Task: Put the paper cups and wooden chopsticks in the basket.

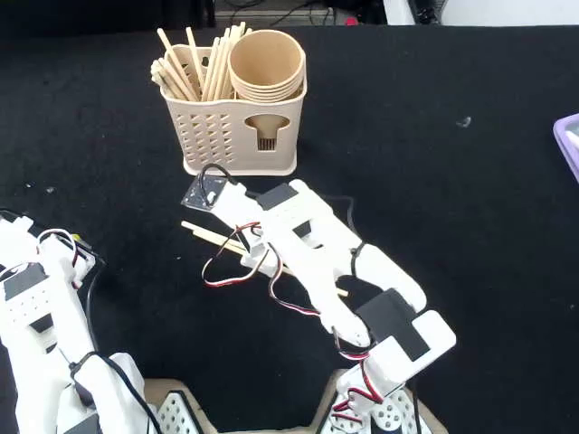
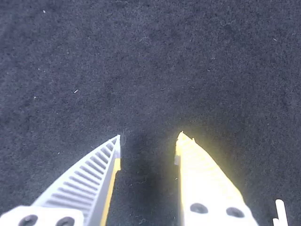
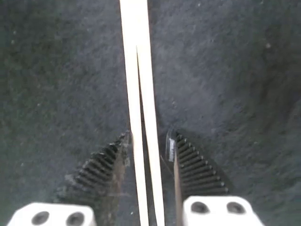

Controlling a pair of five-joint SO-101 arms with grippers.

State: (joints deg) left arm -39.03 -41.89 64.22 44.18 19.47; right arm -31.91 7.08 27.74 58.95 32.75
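One pair of wooden chopsticks [image 3: 141, 94] lies flat on the table [image 1: 470, 226], just in front of the basket [image 1: 240, 136]. The pair is pale, smooth and straight, with the two separate sticks side by side, touching along part of their length and with a narrow gap along the rest.

The right end effector [image 3: 149, 141] straddles this pair. Its ribbed fingers are partly open, and a gap shows on at least one side of the wood, so no grip is established.

The single basket is beige plastic and roughly rectangular, with perforated walls and a shaped cutout in its front face. It holds one nested stack of tan paper cups [image 1: 267, 63]; the count within the stack cannot be told. Beside the stack, a bundle of loose chopsticks [image 1: 194, 68] stands upright and fanned; these are too crowded to count.

The left end effector [image 2: 149, 139] is well apart from the basket, above bare black fabric. It is open, with nothing between its fingers.

A purple object [image 1: 568, 145] sits at the table edge.
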